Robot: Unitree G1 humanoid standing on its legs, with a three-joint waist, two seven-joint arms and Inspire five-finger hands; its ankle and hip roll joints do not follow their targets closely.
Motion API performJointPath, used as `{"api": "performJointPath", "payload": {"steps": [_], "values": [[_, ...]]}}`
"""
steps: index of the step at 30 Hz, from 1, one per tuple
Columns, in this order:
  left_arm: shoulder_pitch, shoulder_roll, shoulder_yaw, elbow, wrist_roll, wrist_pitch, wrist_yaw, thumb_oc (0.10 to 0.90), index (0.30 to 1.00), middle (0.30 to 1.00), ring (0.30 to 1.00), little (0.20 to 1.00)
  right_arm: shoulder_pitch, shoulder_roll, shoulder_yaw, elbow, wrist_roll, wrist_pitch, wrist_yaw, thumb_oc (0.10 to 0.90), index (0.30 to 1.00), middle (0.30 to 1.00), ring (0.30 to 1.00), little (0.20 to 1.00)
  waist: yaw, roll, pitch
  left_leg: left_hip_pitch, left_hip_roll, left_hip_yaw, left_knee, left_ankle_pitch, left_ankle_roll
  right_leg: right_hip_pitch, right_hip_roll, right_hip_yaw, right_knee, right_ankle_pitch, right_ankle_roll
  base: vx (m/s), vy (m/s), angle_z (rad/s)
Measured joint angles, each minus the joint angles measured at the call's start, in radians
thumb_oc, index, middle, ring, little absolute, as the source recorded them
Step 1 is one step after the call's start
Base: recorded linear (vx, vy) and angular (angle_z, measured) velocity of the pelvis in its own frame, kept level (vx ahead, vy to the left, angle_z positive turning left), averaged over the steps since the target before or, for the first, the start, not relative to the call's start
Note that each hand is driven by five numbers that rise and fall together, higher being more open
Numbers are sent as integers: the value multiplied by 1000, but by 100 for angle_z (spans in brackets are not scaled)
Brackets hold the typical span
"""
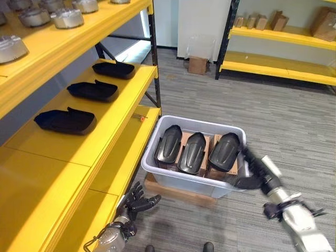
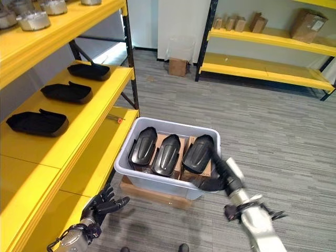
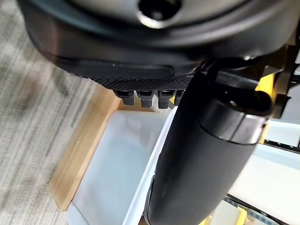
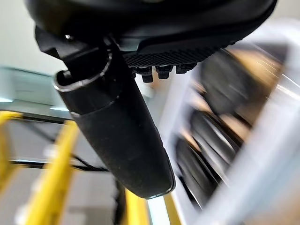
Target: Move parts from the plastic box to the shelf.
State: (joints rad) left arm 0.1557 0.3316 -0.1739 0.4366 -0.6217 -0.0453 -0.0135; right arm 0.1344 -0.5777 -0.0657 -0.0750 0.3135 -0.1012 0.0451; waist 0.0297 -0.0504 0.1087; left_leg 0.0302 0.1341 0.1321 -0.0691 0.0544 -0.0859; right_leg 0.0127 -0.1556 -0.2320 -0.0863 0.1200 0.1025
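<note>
In the left eye view, a pale grey plastic box [image 1: 195, 178] sits on a flat piece of brown cardboard [image 1: 178, 191] on the grey carpet, just right of the yellow metal shelf [image 1: 100, 126]. Three dark, glossy moulded parts [image 1: 193, 152] stand side by side in the box, leaning against brown card dividers. The right hand [image 1: 252, 168] reaches over the box's near right corner, its fingers straight and not touching the rightmost part [image 1: 224, 151]; they are not curled round it. The left hand [image 1: 137, 202] hangs low beside the shelf's lower board, near the box's near left corner, fingers spread and holding nothing. Three black tray-shaped parts [image 1: 65, 121] lie in a row on the middle board, and round silver metal parts [image 1: 67, 18] sit on the top board.

The right eye view shows a second yellow shelf [image 2: 262, 52] with brown cartons along the far wall, and a small brown cardboard box [image 2: 177, 66] on the floor.

In the left wrist view, the thumb stands out over the box's pale wall.

In the right wrist view, the dark parts appear blurred past the straight fingers.
</note>
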Motion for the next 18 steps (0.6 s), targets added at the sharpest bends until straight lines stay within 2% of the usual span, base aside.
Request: {"api": "performJointPath", "payload": {"steps": [2,3,5,7,8,9,10,11,12,15,18], "values": [[10,0,-12,-4,0,0,-19,900,1000,1000,1000,1000,-79,-50,-25,-7,-32,-15,-17,900,1000,1000,1000,1000,-1,-4,3,-40,8,-1,8,4,-6,-32,8,-3,0,3,-4,-61,-40,2],[-4,4,-31,-4,0,0,-24,900,1000,1000,1000,1000,-131,-61,-20,-4,-42,-27,-24,900,1000,1000,1000,1000,1,-8,26,-66,15,-6,17,10,-12,-57,13,-6,0,10,-10,-116,-50,1],[-32,10,-53,-8,-1,-1,-28,900,1000,1000,1000,1000,-225,-67,44,19,-79,-28,-43,900,1000,1000,1000,1000,2,-14,72,-122,23,-13,50,11,-13,-94,22,-9,0,21,-21,-146,-44,3],[-114,15,-94,-23,-1,-1,-34,900,1000,1000,1000,1000,-362,-118,116,78,-119,-31,-51,900,1000,1000,1000,1000,6,-2,157,-222,27,-38,111,12,-14,-155,24,-23,1,44,-29,-181,-41,14],[-143,15,-104,-41,-2,-1,-34,900,1000,1000,1000,1000,-422,-118,147,125,-130,-27,-65,900,1000,1000,1000,1000,24,6,199,-254,31,-39,137,12,-14,-181,26,-22,11,50,-33,-227,4,10],[-159,17,-104,-60,-2,-6,-34,900,1000,1000,1000,1000,-468,-118,161,158,-144,-25,-75,900,1000,1000,1000,1000,30,12,233,-279,34,-41,157,11,-12,-205,27,-21,29,49,-34,-165,45,-8],[-205,37,-119,-75,-3,-23,-32,900,1000,1000,1000,1000,-600,-114,219,244,-153,-22,-112,900,1000,1000,1000,1000,31,18,302,-338,35,-42,193,10,-12,-269,24,-18,69,56,-45,-149,70,-13],[-234,49,-122,-78,-3,-23,-30,900,1000,1000,1000,1000,-673,-113,245,282,-153,-17,-127,900,1000,1000,1000,1000,31,20,347,-365,39,-39,211,9,-11,-305,20,-7,96,54,-47,-83,49,-19],[-257,51,-122,-78,-4,-23,-17,900,1000,1000,1000,1000,-711,-104,258,296,-153,-5,-140,900,1000,1000,1000,1000,34,19,377,-378,37,-29,214,8,-9,-329,15,5,111,53,-48,-66,49,-20],[-295,47,-116,-63,-9,-24,17,900,1000,1000,1000,1000,-695,-15,258,303,-153,5,-189,900,1000,1000,1000,1000,33,17,405,-412,32,-23,227,5,-4,-370,7,15,131,54,-49,-32,54,-6],[-299,47,-111,-62,-33,-28,28,900,1000,1000,1000,1000,-639,6,264,296,-154,18,-191,900,1000,1000,1000,1000,37,17,405,-401,29,-19,224,3,-1,-363,5,20,130,52,-49,-22,20,-2]]}}
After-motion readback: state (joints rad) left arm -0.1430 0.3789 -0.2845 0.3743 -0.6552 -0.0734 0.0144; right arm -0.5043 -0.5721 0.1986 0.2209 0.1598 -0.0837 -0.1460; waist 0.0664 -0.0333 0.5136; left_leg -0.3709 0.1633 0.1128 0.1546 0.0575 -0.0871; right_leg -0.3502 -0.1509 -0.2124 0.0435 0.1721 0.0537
